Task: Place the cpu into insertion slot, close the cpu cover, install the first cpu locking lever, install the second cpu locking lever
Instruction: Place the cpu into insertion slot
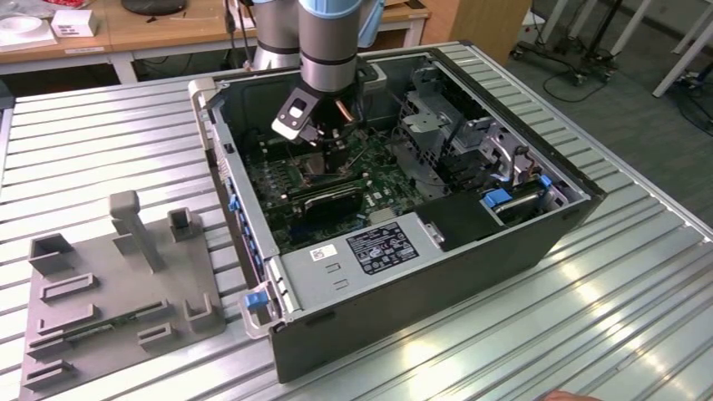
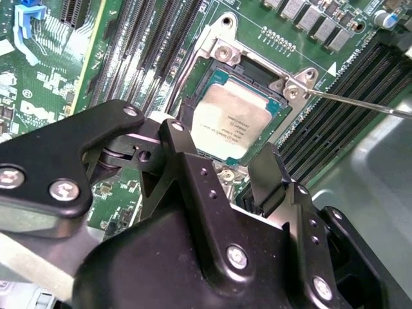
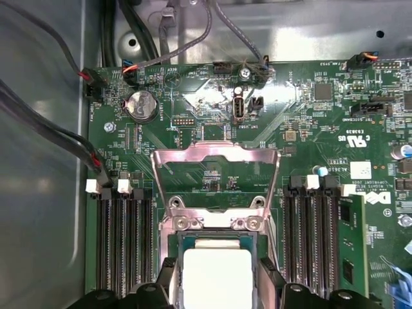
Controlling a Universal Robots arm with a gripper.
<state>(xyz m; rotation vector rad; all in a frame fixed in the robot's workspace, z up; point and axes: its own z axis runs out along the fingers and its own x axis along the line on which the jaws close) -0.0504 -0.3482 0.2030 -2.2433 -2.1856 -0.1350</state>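
The cpu [image 3: 217,273], a square chip with a pale metal top, lies flat in the insertion slot [image 2: 212,80] on the green motherboard; it is also seen in the second wrist view [image 2: 235,119]. My gripper [image 3: 217,286] hangs low over it, open, with a black finger [image 3: 268,273] on each side and a small gap to the chip's edges. The cpu cover [image 3: 215,149], a silver window frame, is swung back on its hinge beyond the socket. A thin locking lever [image 2: 360,103] sticks out, unlatched. In the exterior view the gripper [image 1: 323,144] reaches down inside the case.
The open computer case [image 1: 240,225] walls in the board. Memory slots [image 3: 125,244] flank the socket on both sides. Cables [image 3: 45,129] run along one wall. A drive cage [image 1: 446,125] stands at the exterior view's right, a grey fixture [image 1: 112,284] at its left.
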